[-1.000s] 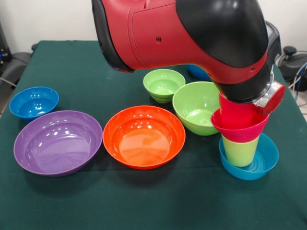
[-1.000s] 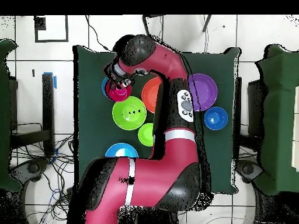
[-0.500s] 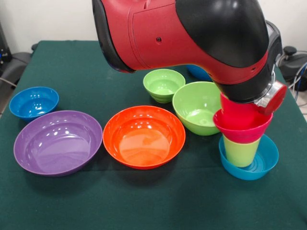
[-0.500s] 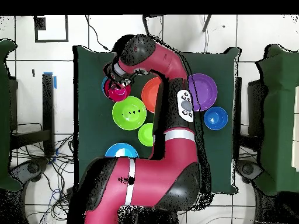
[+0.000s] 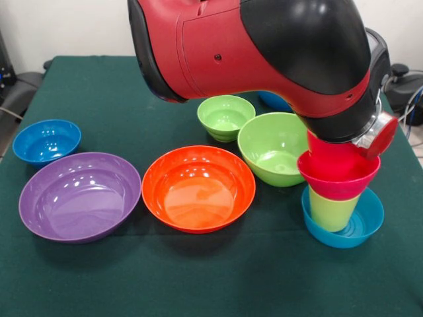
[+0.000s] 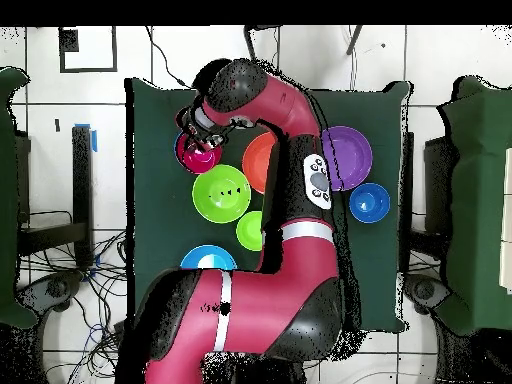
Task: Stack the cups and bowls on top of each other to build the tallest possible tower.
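Observation:
At the table's right side in the front view stands the tower: a teal-blue bowl (image 5: 353, 228) at the bottom, an upright lime-green cup (image 5: 332, 210) in it, a red bowl (image 5: 338, 178) on that, and a red cup (image 5: 328, 150) on top. The red cup's upper end disappears under the arm's wrist (image 5: 370, 132), which hides the gripper in this view. From overhead, the gripper (image 6: 204, 142) hangs right over the red bowl (image 6: 196, 156), but its state does not show.
A purple bowl (image 5: 79, 196) and an orange bowl (image 5: 198, 188) sit side by side at the front. Behind them are a large lime-green bowl (image 5: 274, 146), a small ribbed lime bowl (image 5: 226, 117), a small blue bowl (image 5: 46, 140) at the left and another blue bowl (image 6: 208, 260).
The wrist, the red cup and the red bowl have drifted slightly to the right in the front view. The lime-green cup and teal bowl stay put.

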